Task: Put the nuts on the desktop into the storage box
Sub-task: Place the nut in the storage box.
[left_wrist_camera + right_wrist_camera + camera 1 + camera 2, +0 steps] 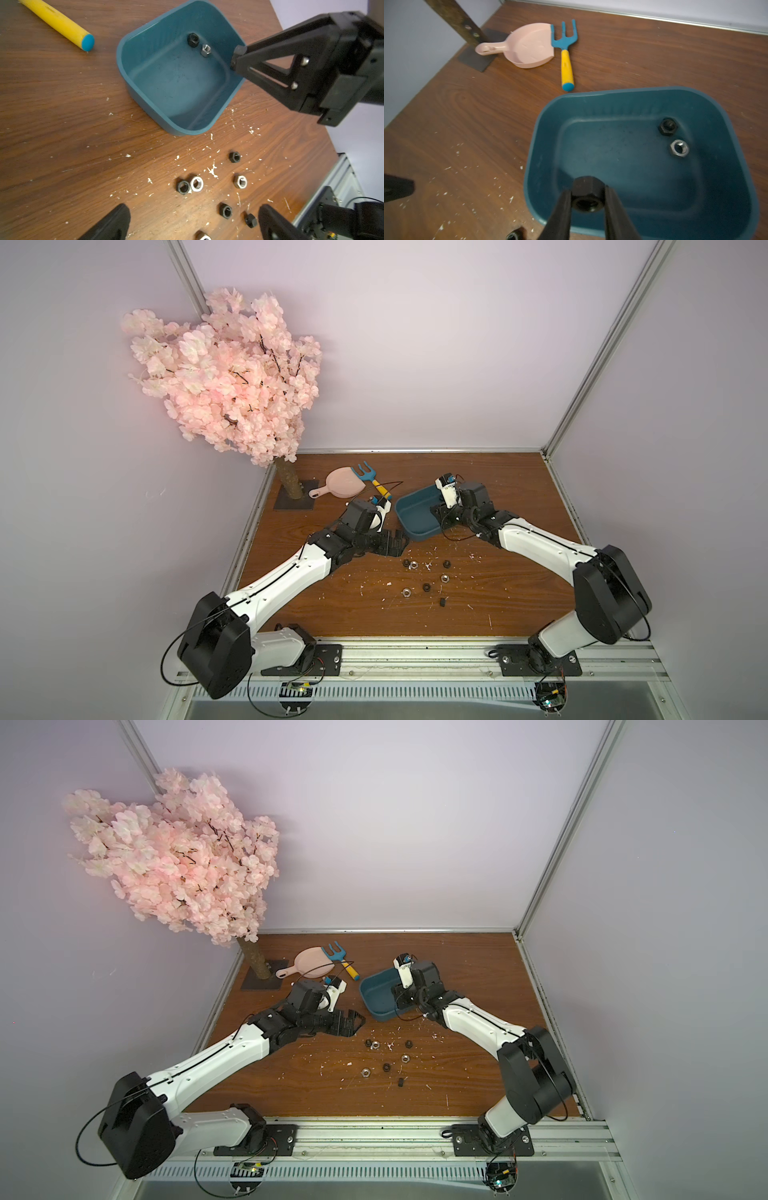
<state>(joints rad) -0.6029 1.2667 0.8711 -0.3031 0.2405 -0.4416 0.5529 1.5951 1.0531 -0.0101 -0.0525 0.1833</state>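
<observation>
Although both top views hide its jaws behind its own wrist and camera housing, the right wrist view shows the right gripper (588, 194) clenched on a black hexagonal metal nut (587, 185). It holds the nut over the shallow dark teal plastic storage box (176, 83), close to one wall, and its fingers run out of the frame. On the box floor lie a second black nut (667, 126) and a shiny silver nut (679, 148), close together; whether they touch is hard to tell. The left gripper (193, 211) hangs released, jaws wide apart and nothing between them, over the brown wood-grain desktop (332, 605) just beside the box's near corner. Its own wrist view catches only the two finger ends. Seven loose nuts (240, 181) lie on the desktop in front of the box among white flecks. One silver nut at the frame edge (204, 237) is cut off there, and in both top views all seven are mere specks. A pink round plastic dustpan (529, 45) and a blue toy rake with a yellow handle (566, 62) lie side by side behind the box, contact unclear. The left wrist view shows only the rake's handle end. A pink artificial blossom tree (228, 373) covers the far left corner with its crown.
</observation>
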